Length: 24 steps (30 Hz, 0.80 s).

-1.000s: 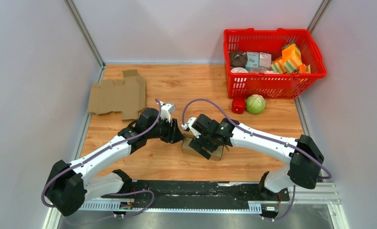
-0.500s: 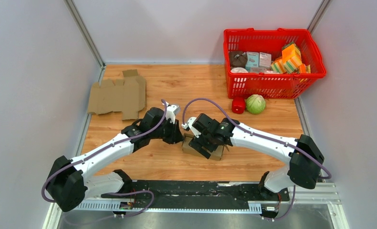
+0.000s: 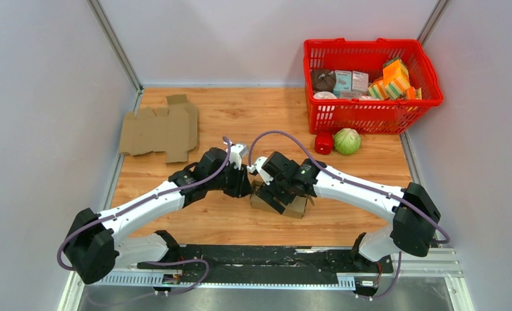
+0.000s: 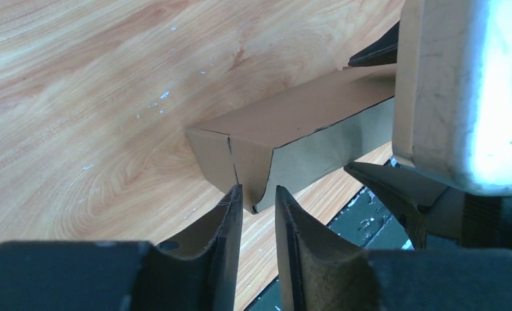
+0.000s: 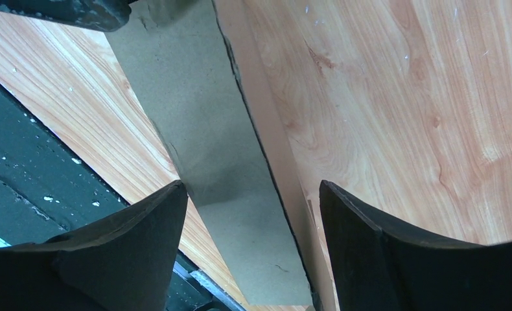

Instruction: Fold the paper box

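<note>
The table (image 3: pixel 240 110) carries a red basket (image 3: pixel 370 116) far right and a flat cardboard blank (image 3: pixel 159 133) far left. The paper box (image 3: pixel 297 208) lies near centre, between both arms. The right gripper (image 5: pixel 252 188) straddles it, spread wide. The left gripper (image 4: pixel 258 207) stands narrowly parted at its end flap; grip cannot be told

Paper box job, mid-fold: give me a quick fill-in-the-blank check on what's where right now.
1. The pincer standing wide open over the paper box belongs to the ___ arm.
2. The flat cardboard blank lies on the far ___ side of the table.
3. The green cabbage rests on the table in front of the red ___.
Missing words: right; left; basket.
</note>
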Available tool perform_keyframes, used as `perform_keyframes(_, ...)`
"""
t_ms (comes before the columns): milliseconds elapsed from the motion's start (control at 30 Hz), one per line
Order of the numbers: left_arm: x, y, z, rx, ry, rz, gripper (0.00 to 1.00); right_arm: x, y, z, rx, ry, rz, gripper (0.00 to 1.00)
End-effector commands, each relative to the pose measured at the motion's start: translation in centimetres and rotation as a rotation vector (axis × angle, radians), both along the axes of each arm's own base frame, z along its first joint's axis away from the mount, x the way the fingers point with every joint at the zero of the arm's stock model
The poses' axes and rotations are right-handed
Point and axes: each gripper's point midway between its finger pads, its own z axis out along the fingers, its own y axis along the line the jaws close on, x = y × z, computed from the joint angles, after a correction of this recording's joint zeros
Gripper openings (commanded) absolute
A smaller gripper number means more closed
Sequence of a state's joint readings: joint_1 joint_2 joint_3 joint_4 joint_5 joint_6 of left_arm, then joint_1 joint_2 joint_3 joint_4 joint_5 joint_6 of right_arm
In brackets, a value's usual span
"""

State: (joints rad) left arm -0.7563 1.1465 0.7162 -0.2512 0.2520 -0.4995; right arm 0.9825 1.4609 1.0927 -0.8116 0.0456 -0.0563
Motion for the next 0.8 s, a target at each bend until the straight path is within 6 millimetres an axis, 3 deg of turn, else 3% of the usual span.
perform_keyframes(0, 1.0, -0.5, 1.7, -0.002, -0.042, 0.015, 0.34, 0.3, 0.6, 0.4, 0.042, -0.012, 0.002, 0.77)
perform_keyframes(67, 0.7, -0.8, 1.2, 0.009, -0.014, -0.01, 0.31, 0.3, 0.5, 0.4, 0.04, -0.012, 0.001, 0.77)
perform_keyframes(133, 0.8, -1.0, 1.1, 0.006, -0.012, -0.009, 0.18, 0.2, 0.5, 0.4, 0.043, -0.013, 0.0, 0.77)
perform_keyframes(200, 0.8, -1.2, 1.4, -0.013, -0.019, -0.007, 0.14, 0.2, 0.6, 0.4, 0.045, -0.011, 0.001, 0.77)
perform_keyframes(467, 0.6, -1.9, 1.4, -0.023, 0.001, -0.021, 0.05, 0.3, 0.7, 0.1, 0.037, -0.006, 0.004, 0.76)
perform_keyframes(767, 0.2, -1.1, -1.6, 0.069, 0.046, 0.008, 0.0, 1.4, 0.4, 0.6, 0.079, -0.004, -0.067, 0.77)
